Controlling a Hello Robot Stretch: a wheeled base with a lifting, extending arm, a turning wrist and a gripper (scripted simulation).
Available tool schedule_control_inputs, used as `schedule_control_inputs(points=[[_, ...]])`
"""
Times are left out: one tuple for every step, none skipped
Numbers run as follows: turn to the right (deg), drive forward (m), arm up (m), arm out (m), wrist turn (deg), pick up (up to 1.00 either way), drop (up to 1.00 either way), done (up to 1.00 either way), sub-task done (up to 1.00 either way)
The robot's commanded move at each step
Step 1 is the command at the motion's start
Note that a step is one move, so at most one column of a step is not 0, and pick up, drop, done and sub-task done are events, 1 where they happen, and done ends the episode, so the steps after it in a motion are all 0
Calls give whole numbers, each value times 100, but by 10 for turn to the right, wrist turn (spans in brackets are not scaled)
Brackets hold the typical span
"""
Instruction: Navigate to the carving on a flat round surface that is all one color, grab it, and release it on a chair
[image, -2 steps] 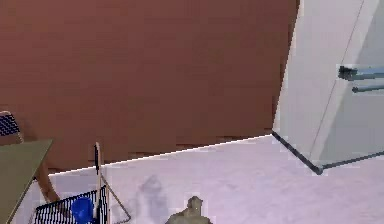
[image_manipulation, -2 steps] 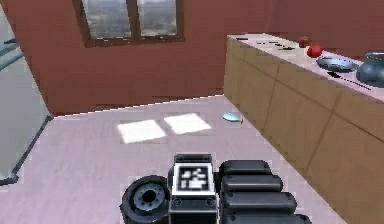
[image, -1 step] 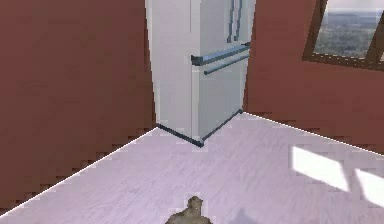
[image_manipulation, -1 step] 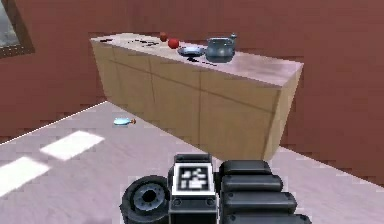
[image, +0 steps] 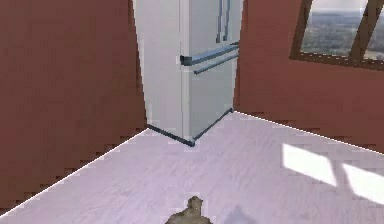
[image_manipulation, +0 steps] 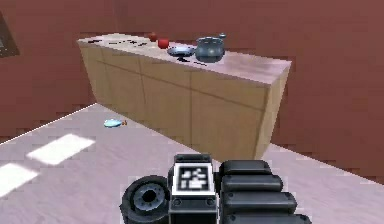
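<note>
1. A small tan-brown figure (image: 190, 210), lumpy like a carving, shows at the middle of the forward view's bottom edge against pale floor. Its place relative to the fingers cannot be told.
2. The fingers (image_manipulation: 148, 200) are a dark mass left of a white marker square (image_manipulation: 192, 180). Their state, and whether they hold anything, cannot be told.
3. Well beyond the fingers, a worktop (image_manipulation: 255, 68) carries a kettle (image_manipulation: 210, 47), a bowl (image_manipulation: 180, 50) and a red fruit (image_manipulation: 163, 42).
4. A pale fridge (image: 190, 70) stands in a red-walled corner.
</note>
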Motion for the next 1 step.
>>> schedule_control_inputs(points=[[-450, 0, 0, 0, 0, 0, 0, 0, 0]])
